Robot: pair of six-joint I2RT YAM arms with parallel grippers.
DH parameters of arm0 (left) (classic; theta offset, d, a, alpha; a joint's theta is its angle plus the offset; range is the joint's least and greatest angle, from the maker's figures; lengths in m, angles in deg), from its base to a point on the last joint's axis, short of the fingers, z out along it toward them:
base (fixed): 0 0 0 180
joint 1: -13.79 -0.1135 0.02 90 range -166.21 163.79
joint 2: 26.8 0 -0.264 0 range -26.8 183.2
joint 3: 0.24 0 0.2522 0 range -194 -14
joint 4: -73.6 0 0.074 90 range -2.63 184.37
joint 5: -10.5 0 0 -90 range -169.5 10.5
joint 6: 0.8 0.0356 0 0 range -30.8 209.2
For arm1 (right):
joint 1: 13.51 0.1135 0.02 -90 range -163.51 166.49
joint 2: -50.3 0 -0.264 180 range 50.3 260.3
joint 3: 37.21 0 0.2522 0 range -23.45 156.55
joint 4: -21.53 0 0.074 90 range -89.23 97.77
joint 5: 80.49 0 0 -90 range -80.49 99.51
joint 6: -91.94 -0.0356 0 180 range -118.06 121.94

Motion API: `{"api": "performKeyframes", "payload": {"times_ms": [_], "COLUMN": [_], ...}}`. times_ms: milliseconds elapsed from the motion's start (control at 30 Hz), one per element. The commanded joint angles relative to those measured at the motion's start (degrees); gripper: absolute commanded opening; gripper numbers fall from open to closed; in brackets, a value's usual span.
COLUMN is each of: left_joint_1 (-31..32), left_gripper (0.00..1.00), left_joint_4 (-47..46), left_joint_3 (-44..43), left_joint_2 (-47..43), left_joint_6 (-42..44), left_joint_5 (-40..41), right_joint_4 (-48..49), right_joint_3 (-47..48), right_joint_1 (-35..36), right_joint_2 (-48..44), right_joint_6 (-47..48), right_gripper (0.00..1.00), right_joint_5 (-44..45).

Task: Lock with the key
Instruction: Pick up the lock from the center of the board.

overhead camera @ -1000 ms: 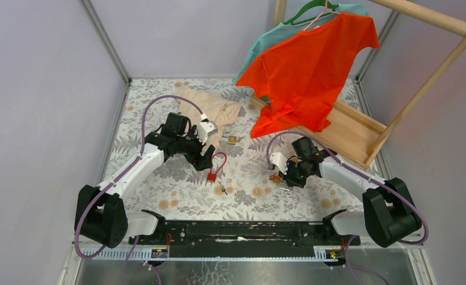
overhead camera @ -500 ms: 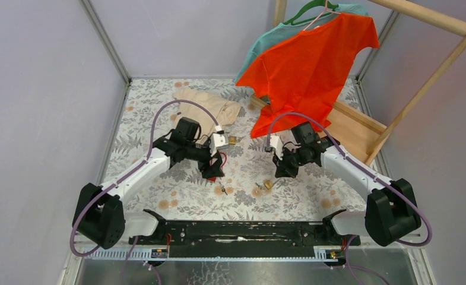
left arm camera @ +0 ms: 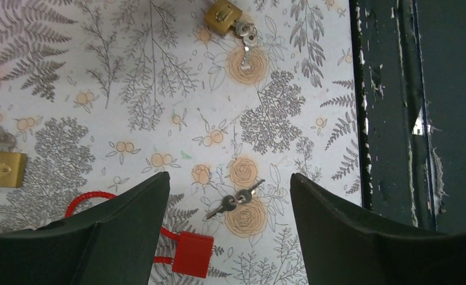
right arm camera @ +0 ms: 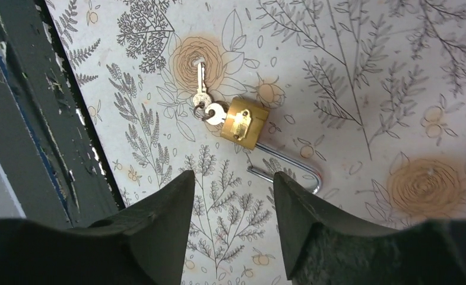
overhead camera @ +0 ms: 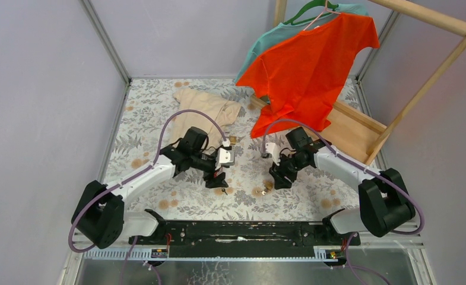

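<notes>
A red padlock (left arm camera: 192,254) with a red cable shackle lies on the floral tablecloth, just inside my left fingers (left arm camera: 129,225). A pair of small keys (left arm camera: 236,199) lies between the tips of my open left gripper (left arm camera: 228,178), untouched. In the top view the left gripper (overhead camera: 217,177) hovers over the red padlock, with the keys (overhead camera: 223,191) just in front. A brass padlock (right arm camera: 244,123) with an open steel shackle and keys (right arm camera: 203,107) in it lies just beyond my open right gripper (right arm camera: 233,184), which holds nothing. The top view shows it (overhead camera: 268,185) by the right gripper (overhead camera: 279,180).
Another brass padlock (overhead camera: 233,140) with keys lies farther back. A beige cloth (overhead camera: 209,107) is at the back. An orange shirt (overhead camera: 313,65) hangs on a wooden rack (overhead camera: 349,130) at the right. The black base rail (overhead camera: 242,228) runs along the near edge.
The left arm has swung right and nearer, and now hovers over the red padlock and keys. The right gripper has shifted slightly left and its jaws have opened.
</notes>
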Motion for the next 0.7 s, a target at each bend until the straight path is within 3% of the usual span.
{"api": "performKeyframes", "payload": {"times_ms": [0, 500, 667], "left_joint_1": [0.3, 0.3, 0.2], "left_gripper": [0.81, 0.84, 0.85], "left_joint_4": [-3.4, -3.0, -3.0], "left_joint_3": [2.7, 6.9, 7.2], "left_joint_2": [-3.0, -7.7, -7.8], "left_joint_6": [2.6, 4.0, 3.5], "left_joint_5": [0.5, 3.8, 5.8], "right_joint_4": [3.4, 5.7, 7.8], "right_joint_3": [-0.9, 0.6, -3.2], "right_joint_1": [3.4, 4.1, 4.5], "right_joint_2": [1.7, 10.4, 8.7], "right_joint_6": [0.3, 9.4, 9.8], "right_gripper": [0.61, 0.64, 0.51], "right_joint_5": [2.5, 4.8, 8.5]}}
